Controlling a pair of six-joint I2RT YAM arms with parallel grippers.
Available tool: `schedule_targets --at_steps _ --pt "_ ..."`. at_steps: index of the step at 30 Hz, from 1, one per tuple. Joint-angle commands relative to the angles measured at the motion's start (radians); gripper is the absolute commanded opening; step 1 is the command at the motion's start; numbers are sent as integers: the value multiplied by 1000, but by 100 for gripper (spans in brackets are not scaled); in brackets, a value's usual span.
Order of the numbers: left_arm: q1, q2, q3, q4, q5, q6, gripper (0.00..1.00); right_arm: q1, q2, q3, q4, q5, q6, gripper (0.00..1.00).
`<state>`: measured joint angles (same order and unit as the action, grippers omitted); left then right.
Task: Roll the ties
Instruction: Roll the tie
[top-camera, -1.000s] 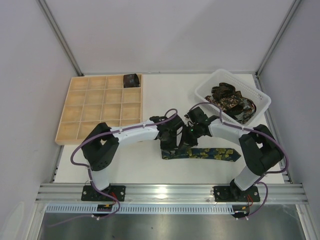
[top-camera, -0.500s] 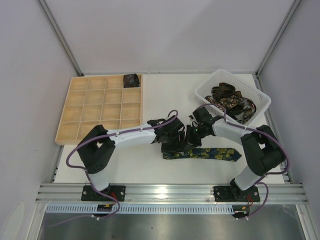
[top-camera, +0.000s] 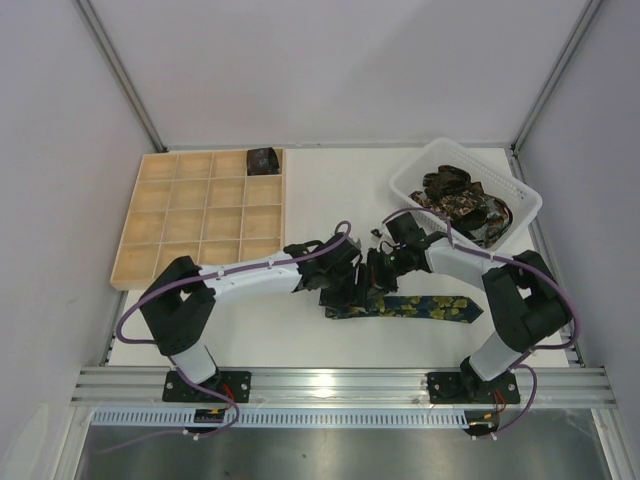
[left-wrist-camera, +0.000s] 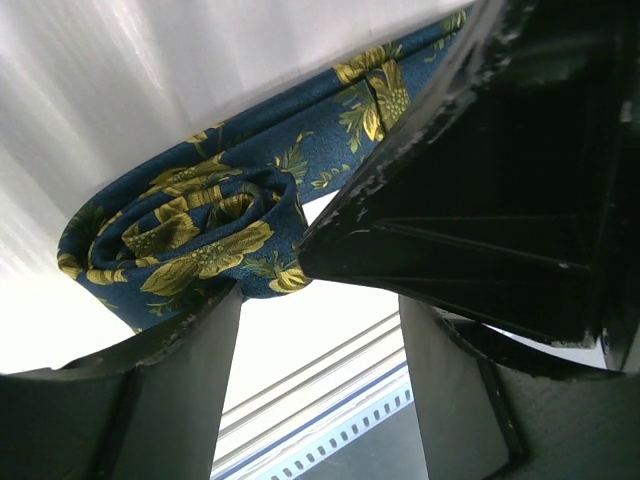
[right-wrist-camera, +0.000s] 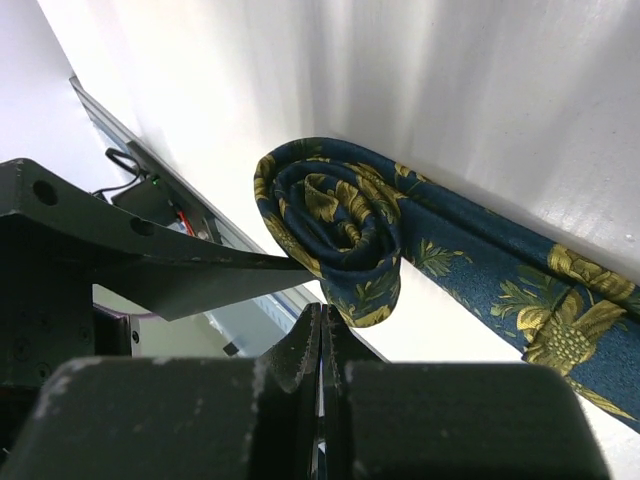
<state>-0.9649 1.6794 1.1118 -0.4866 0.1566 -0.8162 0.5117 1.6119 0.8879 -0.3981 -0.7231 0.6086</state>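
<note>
Navy tie lying left-right (roll leftmost), left gripper apart, right gripper together

navy tie: we see it flat on table
left gripper, right gripper: close tog. over its left end
tray: 1 dark roll, back-rt cell

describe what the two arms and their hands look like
Both the left arm and the right arm have white links between bulky black joints. A purple cable loops along each. The left hand and right hand are matte black, with angular fingers scuffed pale at the edges.
</note>
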Motion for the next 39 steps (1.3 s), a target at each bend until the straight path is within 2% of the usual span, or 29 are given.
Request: schedule_targets --at_steps 1,10,16,25,29,39 --pt "-5 -21 0 68 9 25 70 13 13 -10 42 -70 0 0" --pt "-5 -26 17 63 15 41 73 5 80 -21 71 19 -12 0" --pt "8 -107 31 -1 14 74 75 2 92 -17 48 65 -49 0" --pt "152 -241 -118 -60 135 72 75 4 86 2 45 59 -53 0" --pt "199 -163 -152 -14 225 55 73 4 92 0 42 57 -72 0" --pt "204 -30 -142 92 276 -11 69 4 82 -12 45 63 -73 0"
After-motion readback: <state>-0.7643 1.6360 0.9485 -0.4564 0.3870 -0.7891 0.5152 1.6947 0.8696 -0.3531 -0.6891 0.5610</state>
